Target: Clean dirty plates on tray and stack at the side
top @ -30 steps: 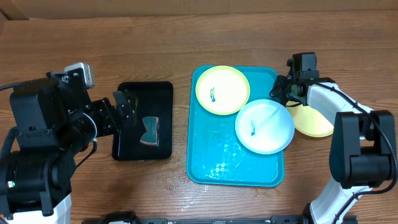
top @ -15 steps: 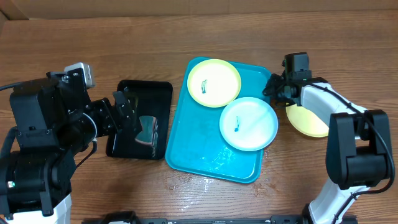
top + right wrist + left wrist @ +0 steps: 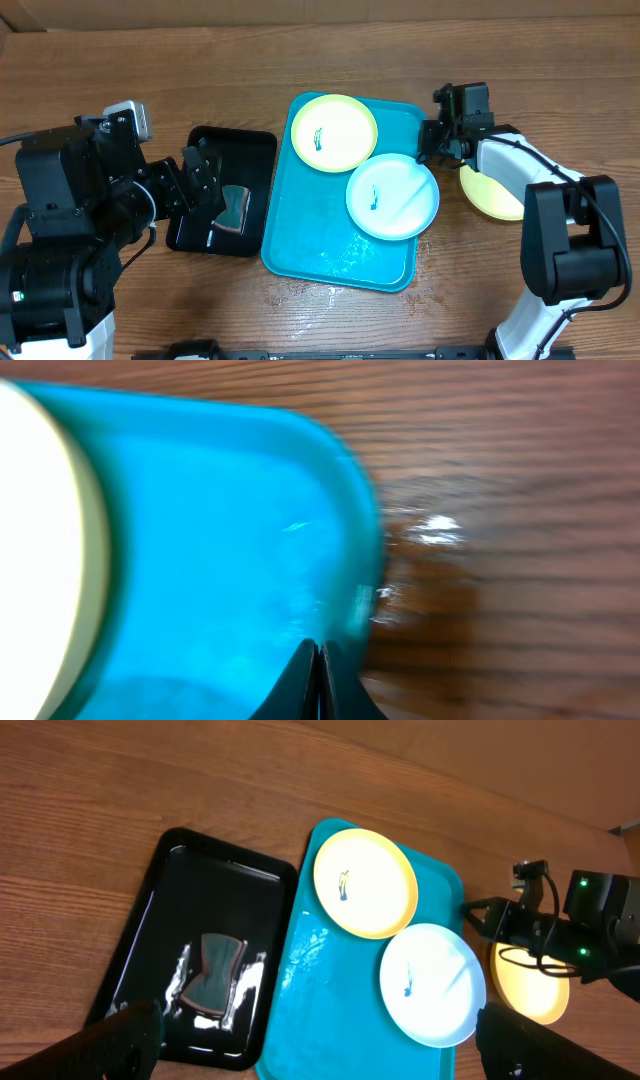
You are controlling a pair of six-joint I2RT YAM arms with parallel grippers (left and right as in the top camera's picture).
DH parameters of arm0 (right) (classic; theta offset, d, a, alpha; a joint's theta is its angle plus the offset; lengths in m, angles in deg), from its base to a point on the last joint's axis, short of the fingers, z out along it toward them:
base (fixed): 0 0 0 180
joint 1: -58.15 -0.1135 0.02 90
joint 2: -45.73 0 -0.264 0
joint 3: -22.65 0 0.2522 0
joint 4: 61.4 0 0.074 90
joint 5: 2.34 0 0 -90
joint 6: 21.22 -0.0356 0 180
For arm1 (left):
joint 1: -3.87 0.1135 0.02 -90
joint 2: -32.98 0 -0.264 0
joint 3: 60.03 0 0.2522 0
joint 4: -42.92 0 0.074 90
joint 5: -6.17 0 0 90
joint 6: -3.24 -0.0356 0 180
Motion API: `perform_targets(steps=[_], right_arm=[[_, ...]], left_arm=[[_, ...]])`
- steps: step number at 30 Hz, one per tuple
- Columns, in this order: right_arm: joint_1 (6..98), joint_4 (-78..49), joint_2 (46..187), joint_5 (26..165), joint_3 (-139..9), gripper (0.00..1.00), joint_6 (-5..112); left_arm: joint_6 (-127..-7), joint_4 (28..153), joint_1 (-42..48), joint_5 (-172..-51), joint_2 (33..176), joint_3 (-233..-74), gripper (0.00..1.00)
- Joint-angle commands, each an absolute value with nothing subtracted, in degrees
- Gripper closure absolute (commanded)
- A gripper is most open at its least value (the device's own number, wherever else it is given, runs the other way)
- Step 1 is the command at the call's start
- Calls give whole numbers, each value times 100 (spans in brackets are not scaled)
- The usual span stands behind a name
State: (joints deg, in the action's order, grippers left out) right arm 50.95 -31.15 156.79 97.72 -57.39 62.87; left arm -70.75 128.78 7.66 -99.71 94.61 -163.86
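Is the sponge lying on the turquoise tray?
No, the sponge lies in the black tray, to the side of the turquoise tray.

Black arms (image 3: 60,190); white right forearm (image 3: 510,160)

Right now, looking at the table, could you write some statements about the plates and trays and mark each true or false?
1. The yellow-green plate and the white plate lie on the turquoise tray. True.
2. The white plate is clean. False: it bears a small dark smudge.
3. A sponge lies in the black tray. True.
4. The third plate is stacked on the white plate. False: it lies on the table beside the tray.
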Motion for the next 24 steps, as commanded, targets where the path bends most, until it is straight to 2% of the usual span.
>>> perform_targets(steps=[1,5,10,12,14,20,24], right_arm=[[4826,-3292,15697,10148,-5783,95,7023],[4557,-3368,15697,10012,-5783,94,7074],[4564,-3128,15369,10010,-5901,84,6464],[4620,-2995,15050,10109,-5949,76,6403],[4655,-2748,14615,10231,-6010,76,6350],[4601,-1111,13059,10340,-6098,77,5961],[4566,725,12466,10305,-6080,77,5434]], left_arm=[[-7158,12874,783,-9977,9437,-16471,0],[-7158,12874,783,-9977,9437,-16471,0],[-7158,12876,783,-9977,9437,-16471,0],[-7158,12874,783,-9977,9437,-16471,0],[-7156,12874,783,-9977,9437,-16471,0],[-7156,12874,783,-9977,9437,-16471,0],[-7156,12874,783,-9977,9437,-16471,0]])
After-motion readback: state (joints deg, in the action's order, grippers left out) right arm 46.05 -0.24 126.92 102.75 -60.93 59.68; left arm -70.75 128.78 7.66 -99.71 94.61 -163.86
